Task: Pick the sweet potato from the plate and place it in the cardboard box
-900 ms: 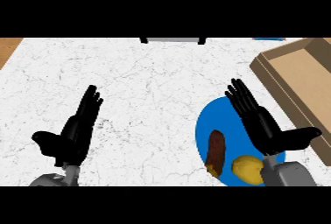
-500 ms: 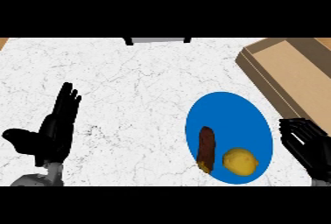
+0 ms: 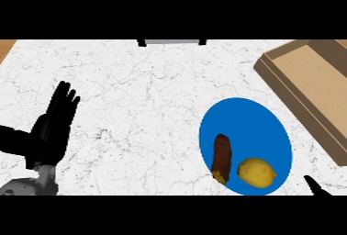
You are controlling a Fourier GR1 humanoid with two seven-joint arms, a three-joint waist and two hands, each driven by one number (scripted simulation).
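Head view: sweet potato (image 3: 221, 157) lies untouched on blue plate (image 3: 244, 117), lemon (image 3: 257, 172) at its 4 o'clock; cardboard box (image 3: 298, 87) waits at 1 o'clock; left hand (image 3: 51, 133) rests released; right hand (image 3: 314, 187) barely visible, grip unclear.

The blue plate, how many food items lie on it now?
2. The sweet potato lies on the lower left part of the blue plate; a yellow lemon sits just right of it, near the lower rim. Nothing seems hidden.

Bright, even light; no glare; hardly any shadows; edges undistorted.
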